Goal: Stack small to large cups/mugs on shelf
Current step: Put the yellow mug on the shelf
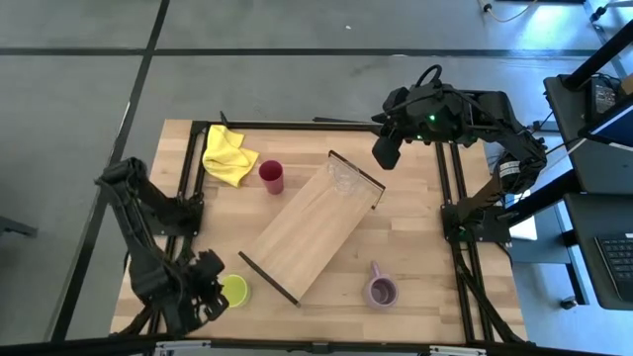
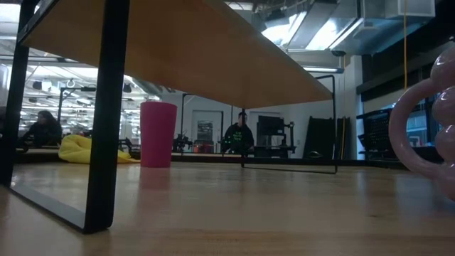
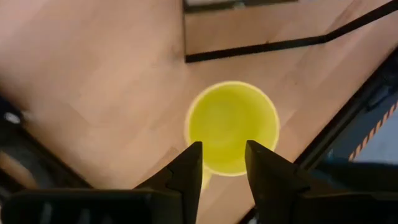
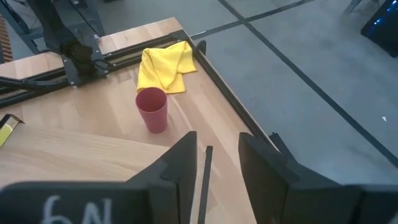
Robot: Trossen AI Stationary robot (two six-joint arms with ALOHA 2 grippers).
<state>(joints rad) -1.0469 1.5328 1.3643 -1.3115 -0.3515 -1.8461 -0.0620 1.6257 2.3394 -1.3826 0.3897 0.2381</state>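
While the overhead camera looks straight down, the long light-wood shelf board with dark end rails lies diagonally across the slatted wooden tabletop, and a clear glass stands on the board's far end while three cups stand off it: the lime-yellow handled mug near the front-left corner, the lilac purple handled mug at front right, the dark red handleless tumbler at the back beside a crumpled yellow cloth. Over the lime mug sits the left gripper, while the right gripper hangs above the shelf's far end, holding nothing. Down at table level, the board shows as a raised platform on thin black legs, something the top view hides, with the tumbler beyond it and the lilac mug's handle looming at the edge. Now the left wrist camera: its two dark fingers stand parted over the near rim of the lime mug's open mouth, gripping nothing, and the handle is partly in sight here. I'd judge these cups light, rigid and smooth, likely to slip, so pinching one wall across the rim looks the sound hold. Finally the right wrist camera: its fingers sit moderately apart, empty, above the shelf's rail with tumbler and cloth beyond.
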